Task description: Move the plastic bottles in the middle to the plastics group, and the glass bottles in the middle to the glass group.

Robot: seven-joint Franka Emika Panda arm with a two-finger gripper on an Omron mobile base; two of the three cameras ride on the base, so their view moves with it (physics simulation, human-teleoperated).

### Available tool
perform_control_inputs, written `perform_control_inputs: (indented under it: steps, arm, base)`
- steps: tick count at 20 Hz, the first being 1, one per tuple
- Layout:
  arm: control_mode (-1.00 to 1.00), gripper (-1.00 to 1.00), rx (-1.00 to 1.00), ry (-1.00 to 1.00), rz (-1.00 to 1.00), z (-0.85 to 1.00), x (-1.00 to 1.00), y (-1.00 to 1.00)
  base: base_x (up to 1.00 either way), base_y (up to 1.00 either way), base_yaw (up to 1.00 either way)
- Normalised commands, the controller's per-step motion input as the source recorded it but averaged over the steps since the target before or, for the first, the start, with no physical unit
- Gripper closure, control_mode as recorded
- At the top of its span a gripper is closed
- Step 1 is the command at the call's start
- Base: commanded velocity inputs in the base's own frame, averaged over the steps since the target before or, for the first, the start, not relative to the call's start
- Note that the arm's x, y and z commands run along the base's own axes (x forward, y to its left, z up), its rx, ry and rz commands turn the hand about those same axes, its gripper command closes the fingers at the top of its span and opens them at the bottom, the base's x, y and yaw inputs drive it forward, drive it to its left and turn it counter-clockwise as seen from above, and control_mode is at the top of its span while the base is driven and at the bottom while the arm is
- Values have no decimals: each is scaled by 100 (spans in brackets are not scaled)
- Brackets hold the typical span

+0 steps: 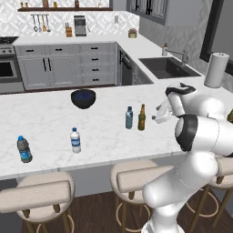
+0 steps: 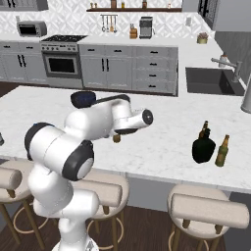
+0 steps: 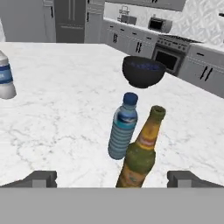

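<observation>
- The hand [image 3: 111,180] hangs released, its two dark finger tips [image 3: 40,178] spread wide and grasping nothing.
- Straight ahead of the hand, between the lines of its tips, stands the brown beer bottle [image 3: 141,151]: slim, amber-brown body, yellow-red label, long neck with a greenish cap, upright on the bench [image 3: 57,127].
- Just behind it and a little to its left in the hand view stands the grey-blue water bottle [image 3: 122,127]: small, translucent, ribbed lower body, blue cap and a blue-white label band. The two stand just beside each other; whether they touch I cannot tell.
- Farther beyond them sits a dark bowl [image 3: 143,71] with something bluish inside.
- Far to the left of the hand view stands a pale water bottle [image 3: 6,78] with a blue label; in the left base view a darker bottle with a blue label [image 1: 23,149] stands near it.
- In the right base view, well off to the other side, a squat black bottle [image 2: 203,146] with a narrow neck stands near a slim amber bottle [image 2: 222,151]; another brown neck seems to poke up behind it.
</observation>
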Motion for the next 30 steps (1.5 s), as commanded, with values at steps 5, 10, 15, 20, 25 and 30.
perform_control_inputs:
  steps: [5, 10, 15, 20, 25, 30]
  arm:
    - [-100, -100, 13, -6, 23, 0, 26, -6]
    - [-100, -100, 0, 1, 3, 0, 21, 0]
    - [-100, -100, 0, 3, 0, -3, 44, 0]
    - [-100, -100, 0, 3, 1, -36, 37, 4]
    - [-100, -100, 3, 0, 8, -69, 20, 17]
    - [-100, -100, 17, -3, 14, -21, 0, 9]
  base:
    - [0, 0, 0]
    - [0, 0, 0]
    - [0, 0, 0]
    - [0, 0, 0]
    - [0, 0, 0]
    - [0, 0, 0]
